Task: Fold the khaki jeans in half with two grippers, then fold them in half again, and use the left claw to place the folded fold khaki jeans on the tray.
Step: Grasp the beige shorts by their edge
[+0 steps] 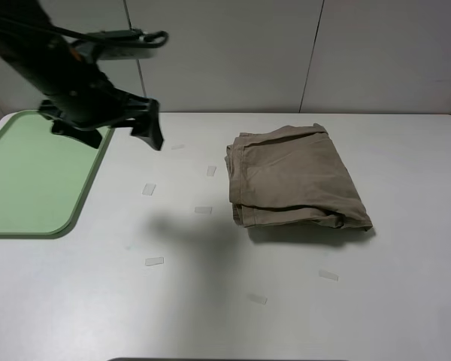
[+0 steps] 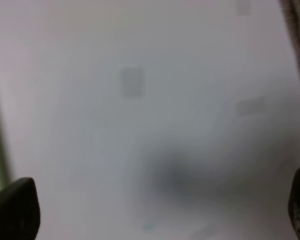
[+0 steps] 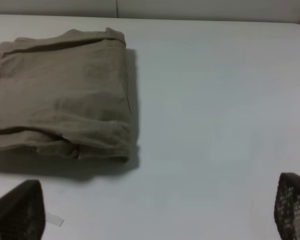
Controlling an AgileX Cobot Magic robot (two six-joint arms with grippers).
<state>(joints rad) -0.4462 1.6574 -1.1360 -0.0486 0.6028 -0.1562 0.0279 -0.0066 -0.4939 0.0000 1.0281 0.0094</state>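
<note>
Jeans (image 1: 293,178) lie on the bench (image 1: 210,316) right of centre, folded into a compact, stacked bundle. Both folds look done, so only the transfer is left. Tray (image 1: 30,180) sits at the far left, bare and well apart from the jeans, probably kept clear for the drop.

Left end effector (image 1: 116,128) hangs above the tray's near edge and the bench, released, with jaws spread wide and nothing in them. It's likely staged to go for the bundle. Its wrist view is blurred, showing bench, a sliver of jeans and a sliver of tray.

Right end effector (image 3: 155,207) is also released and empty, off the jeans on their right side. It's out of the high view, probably parked clear since placing is the left's job.

Small tape marks (image 1: 149,189) dot the bench between tray and jeans.
</note>
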